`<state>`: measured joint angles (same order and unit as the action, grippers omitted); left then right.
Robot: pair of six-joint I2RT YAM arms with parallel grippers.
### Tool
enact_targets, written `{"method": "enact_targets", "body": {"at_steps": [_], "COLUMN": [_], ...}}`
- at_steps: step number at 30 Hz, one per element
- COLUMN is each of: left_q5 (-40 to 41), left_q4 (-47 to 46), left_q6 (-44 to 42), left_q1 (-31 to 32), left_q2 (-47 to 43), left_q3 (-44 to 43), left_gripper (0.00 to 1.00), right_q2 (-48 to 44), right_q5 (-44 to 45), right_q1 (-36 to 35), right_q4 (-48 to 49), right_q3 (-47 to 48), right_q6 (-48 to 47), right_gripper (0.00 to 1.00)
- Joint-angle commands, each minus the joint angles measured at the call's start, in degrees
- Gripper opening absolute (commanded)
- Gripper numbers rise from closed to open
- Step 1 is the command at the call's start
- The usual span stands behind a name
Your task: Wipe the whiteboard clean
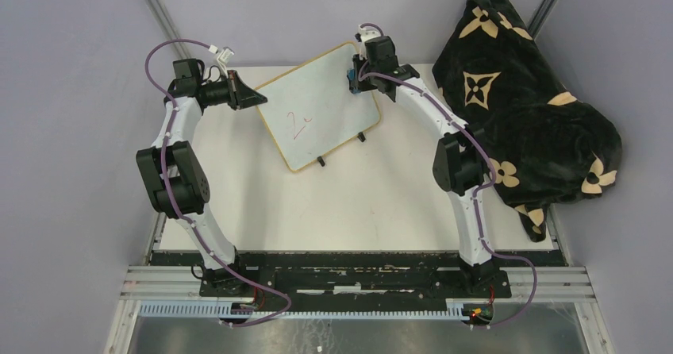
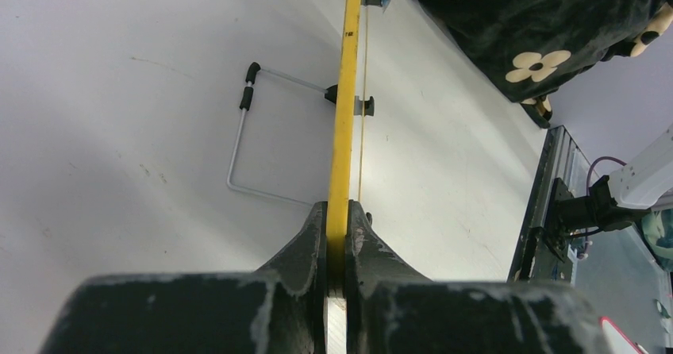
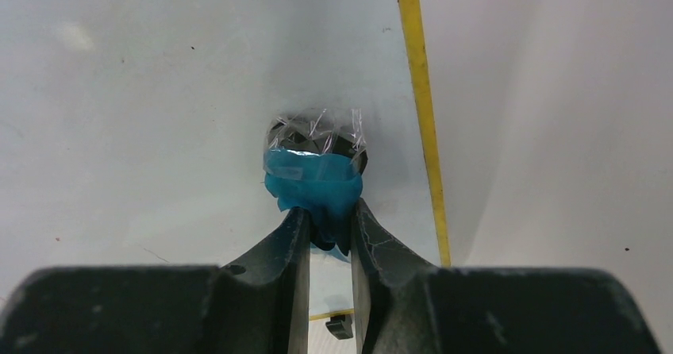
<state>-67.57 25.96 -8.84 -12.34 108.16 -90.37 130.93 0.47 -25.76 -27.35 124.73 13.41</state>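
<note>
The left fingers (image 1: 244, 95) are clenched on the wooden frame (image 2: 343, 132) at the left corner of the whiteboard (image 1: 333, 92), pinching it edge-on, as the left wrist view shows. The board stands at the far middle of the bench (image 1: 333, 211), turned at an angle, with its two black feet toward the near side. A red mark (image 1: 299, 124) sits left of centre on the white face, toward the near edge. At the board's far right edge, the right fingers (image 3: 294, 235) grip a blue pad (image 3: 313, 181) partly wrapped in clear film, its tip at or very near the surface just inside the frame. A dark flowered blanket (image 1: 524, 108) lies heaped to the right, well apart. The wiping step looks barely begun, since the mark is untouched. To do it well, the left arm should brace the board firmly. The right arm should sweep the pad leftward and nearer, pressed flat with light, even force, and cover the whole mark without tipping the board.
</note>
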Motion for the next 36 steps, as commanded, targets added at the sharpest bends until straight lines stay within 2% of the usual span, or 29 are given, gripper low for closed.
{"method": "enact_targets", "body": {"at_steps": [1,10,21,28,36], "left_q5": [7.33,7.32,7.46,7.39,7.43], "left_q4": [4.37,4.45,4.53,4.49,4.51], "left_q6": [-6.19,-5.98,-5.84,-5.77,-5.81], "left_q1": [0.27,0.33,0.38,0.39,0.39], "left_q2": [0.87,1.0,0.83,0.74,0.66], "left_q3": [0.04,0.26,0.59,0.22,0.13], "left_gripper": [0.03,0.03,0.03,0.03,0.03], "right_q2": [-1.92,-5.26,1.3,2.27,-1.71], "right_q5": [1.8,-1.63,-4.9,-1.01,3.16], "right_q1": [1.32,-6.31,-15.22,-13.81,-8.26], "right_q4": [3.92,5.66,0.58,-0.19,1.39], "right_q3": [-3.02,-6.25,6.45,5.61,-2.22], "right_q6": [0.44,1.56,0.77,0.54,0.13], "right_gripper": [0.01,0.01,0.01,0.01,0.01]}}
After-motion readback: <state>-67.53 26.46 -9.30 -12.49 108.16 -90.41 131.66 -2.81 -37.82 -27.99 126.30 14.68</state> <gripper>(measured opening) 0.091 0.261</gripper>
